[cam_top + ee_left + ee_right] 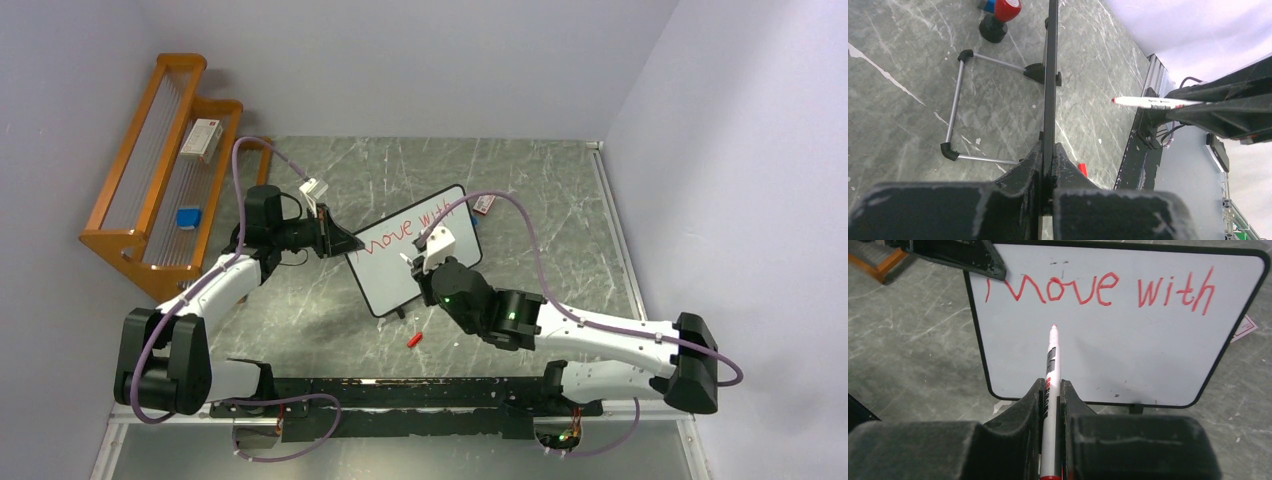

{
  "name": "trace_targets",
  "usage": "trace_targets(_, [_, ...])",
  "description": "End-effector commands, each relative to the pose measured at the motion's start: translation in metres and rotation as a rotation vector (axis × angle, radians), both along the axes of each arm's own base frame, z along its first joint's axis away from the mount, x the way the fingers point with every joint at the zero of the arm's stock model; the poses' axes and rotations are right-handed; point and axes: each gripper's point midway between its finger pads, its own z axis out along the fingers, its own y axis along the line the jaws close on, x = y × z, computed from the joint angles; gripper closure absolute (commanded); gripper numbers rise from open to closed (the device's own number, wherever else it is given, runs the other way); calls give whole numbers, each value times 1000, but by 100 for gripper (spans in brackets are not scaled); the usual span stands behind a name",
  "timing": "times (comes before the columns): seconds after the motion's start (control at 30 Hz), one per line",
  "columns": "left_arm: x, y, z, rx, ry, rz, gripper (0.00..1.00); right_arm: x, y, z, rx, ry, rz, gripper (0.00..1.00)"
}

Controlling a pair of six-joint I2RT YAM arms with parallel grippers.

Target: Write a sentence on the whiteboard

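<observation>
left fingers (pixel 1030 167) clamped on the whiteboard (pixel 1128 355) edge, board standing on the tabletop (pixel 908 365); right fingers (pixel 1023 412) pinch a red marker (pixel 1051 357), tip maybe just shy of the surface below "move with".

Orange wooden rack (pixel 118 243), red cap (pixel 414 339)

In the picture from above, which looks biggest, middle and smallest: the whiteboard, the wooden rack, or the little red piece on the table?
1. Biggest: wooden rack, longer and wider than the board.
2. Middle: whiteboard, clearly smaller than the rack.
3. Smallest: red piece, tiny next to both.
</observation>
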Motion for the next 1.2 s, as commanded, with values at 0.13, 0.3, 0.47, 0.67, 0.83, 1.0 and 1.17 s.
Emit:
trace_targets(0.13, [-1,5,-16,38,43,15,95,-6,21,-16,-26,-15,-1,100])
trace_targets(0.3, [0,6,-20,49,55,18,95,-11,40,-28,-53,-3,42,100])
trace_targets(0.47, [0,7,-21,62,54,25,95,-12,55,-35,-81,-10,49,100])
trace_targets(0.67, [0,7,-22,65,55,25,95,-17,70,-36,-105,-24,63,100])
trace_targets(0.83, [0,7,-23,67,57,25,95,-17,75,-38,-117,-21,63,100])
trace_targets(1.0, [0,7,-22,70,54,25,95,-16,79,-43,-137,-13,59,100])
trace_targets(1.17, [-1,7,-23,68,58,22,95,-16,80,-50,-164,-4,53,100])
